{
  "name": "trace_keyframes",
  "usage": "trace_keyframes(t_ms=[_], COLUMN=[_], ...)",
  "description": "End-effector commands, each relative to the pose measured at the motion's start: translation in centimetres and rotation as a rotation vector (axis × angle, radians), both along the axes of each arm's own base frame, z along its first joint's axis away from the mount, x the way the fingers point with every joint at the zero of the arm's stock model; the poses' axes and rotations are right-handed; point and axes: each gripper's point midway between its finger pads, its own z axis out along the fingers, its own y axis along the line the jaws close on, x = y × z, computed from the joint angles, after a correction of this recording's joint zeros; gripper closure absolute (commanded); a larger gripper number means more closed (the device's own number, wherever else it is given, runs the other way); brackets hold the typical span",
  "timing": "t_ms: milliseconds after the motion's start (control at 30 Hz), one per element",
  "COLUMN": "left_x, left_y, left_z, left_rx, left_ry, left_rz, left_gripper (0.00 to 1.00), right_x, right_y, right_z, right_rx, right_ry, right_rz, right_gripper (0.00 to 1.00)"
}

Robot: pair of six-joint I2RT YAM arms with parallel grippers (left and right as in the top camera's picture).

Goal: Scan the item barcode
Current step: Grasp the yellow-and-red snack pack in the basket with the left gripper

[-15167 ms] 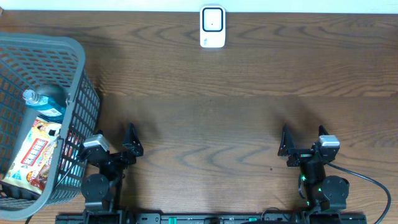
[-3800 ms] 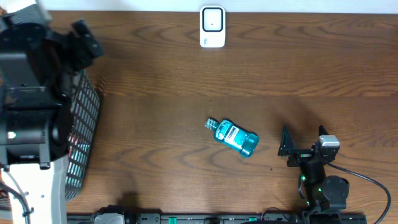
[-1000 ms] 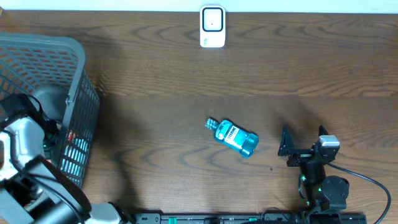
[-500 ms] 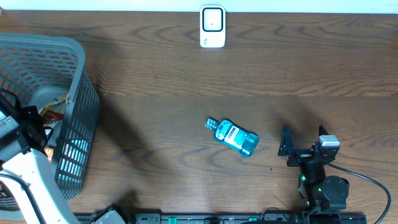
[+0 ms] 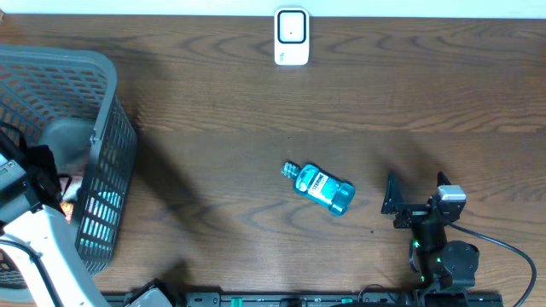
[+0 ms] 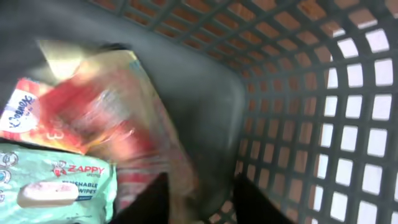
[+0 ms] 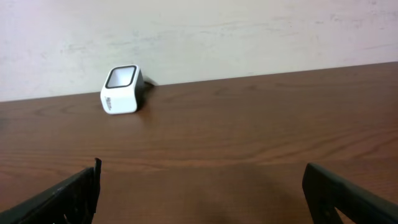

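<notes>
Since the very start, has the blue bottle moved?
Yes. The bottle went from inside the basket rightward onto the table, below the scanner.

Snack packet point(image 6: 118, 118) blurred in basket point(image 6: 211, 112); left arm point(image 5: 38, 243) cut off by overhead edge.

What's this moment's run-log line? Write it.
left gripper: inside basket, jaws apart above snack packet, grip unclear | right gripper: open | bottle: lying on table
</notes>
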Motion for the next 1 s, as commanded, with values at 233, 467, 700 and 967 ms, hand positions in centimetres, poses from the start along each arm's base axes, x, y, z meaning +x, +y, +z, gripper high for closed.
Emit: trace_keyframes(t_ms=[233, 467, 700, 967], left_x=[0.3, 0.8, 1.2, 1.5], left_y=[0.8, -0.1, -0.8, -0.6], left_z=[0.3, -5.8, -5.8, -7.1], left_rx=[0.022, -0.149, -0.211, -0.229], left_ry=[0.020, 0.164, 0.114, 0.138], left_rz=[0.011, -0.023, 0.006, 0.007], left_gripper=[0.12, 0.01, 0.01, 0.00], right_x=[0.0, 0.0, 0.0, 0.0], right_y=[-0.1, -0.1, -0.1, -0.1], right_z=[-0.1, -0.1, -0.1, -0.1], right_rx=[0.006, 0.006, 0.006, 0.006], right_ry=[0.000, 0.000, 0.000, 0.000], right_rz=[-0.007, -0.007, -0.007, -0.007], right_gripper=[0.01, 0.01, 0.01, 0.01])
